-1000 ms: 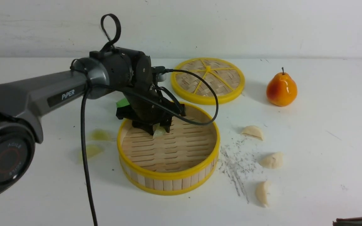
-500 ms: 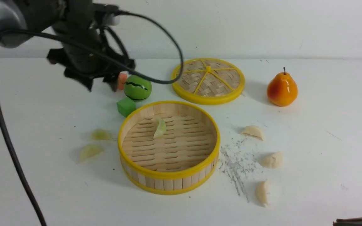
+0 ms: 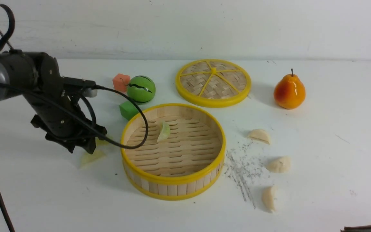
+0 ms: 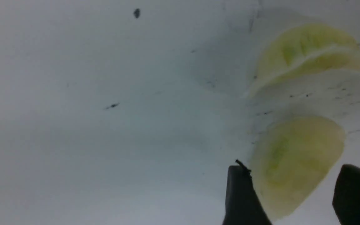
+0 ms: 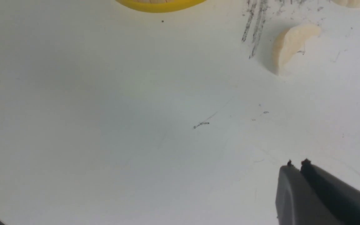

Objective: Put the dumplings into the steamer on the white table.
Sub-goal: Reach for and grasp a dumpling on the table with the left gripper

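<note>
Since earlier frame, L gripper (image 3: 80, 148) has moved left of steamer (image 3: 172, 148), fingers wide apart, nothing held, w/ 2 yellow-green dumplings (image 3: 92, 157) below; 3rd (image 3: 164, 132) inside steamer. R gripper (image 5: 297, 162): fingertips together, empty. Woven lid (image 3: 213, 83) behind steamer; pear (image 3: 289, 91) & 3 cream dumplings (image 3: 279, 164) to its right.

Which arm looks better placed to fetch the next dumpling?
The robot's left, I'd say. Its claw is open, with a yellow-green dumpling showing between its fingertips. The right claw is nearly shut and away from the nearest cream-white dumpling.
</note>
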Controlling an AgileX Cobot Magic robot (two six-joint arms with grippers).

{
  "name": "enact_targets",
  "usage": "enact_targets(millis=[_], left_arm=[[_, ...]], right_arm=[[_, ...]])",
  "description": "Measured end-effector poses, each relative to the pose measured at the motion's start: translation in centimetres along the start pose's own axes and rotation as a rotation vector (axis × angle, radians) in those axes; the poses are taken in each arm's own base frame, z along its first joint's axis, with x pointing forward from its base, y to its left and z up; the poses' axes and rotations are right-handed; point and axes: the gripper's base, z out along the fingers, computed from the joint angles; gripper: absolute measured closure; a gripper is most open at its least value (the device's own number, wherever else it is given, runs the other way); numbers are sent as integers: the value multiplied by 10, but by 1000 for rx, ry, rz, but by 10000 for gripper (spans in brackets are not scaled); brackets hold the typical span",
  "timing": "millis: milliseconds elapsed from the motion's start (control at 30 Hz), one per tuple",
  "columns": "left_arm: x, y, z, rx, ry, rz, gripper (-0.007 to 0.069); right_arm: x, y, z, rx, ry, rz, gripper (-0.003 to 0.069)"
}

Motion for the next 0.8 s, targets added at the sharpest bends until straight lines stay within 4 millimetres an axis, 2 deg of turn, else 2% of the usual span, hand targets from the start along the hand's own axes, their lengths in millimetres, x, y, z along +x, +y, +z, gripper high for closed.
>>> enact_targets(millis=[233,300,400,433,700,800], left_arm=[[4,-2,22,24,45,45,264],[4,-2,22,27,42,37,294],[3,-3,22,39,39,-50,409],[3,-3,22,40,40,-84,417],[3,-4,20,44,50,-283,415],[5,-5,12,48,68,-305,415]], right_arm=[[-1,0,0,4,-10,2,626],[-1,0,0,4,-10,2,624],[-1,0,0,4,-10,2,619],[-1,0,0,4,-10,2,617],[-1,0,0,4,-10,2,607],[-1,0,0,4,-10,2,606]])
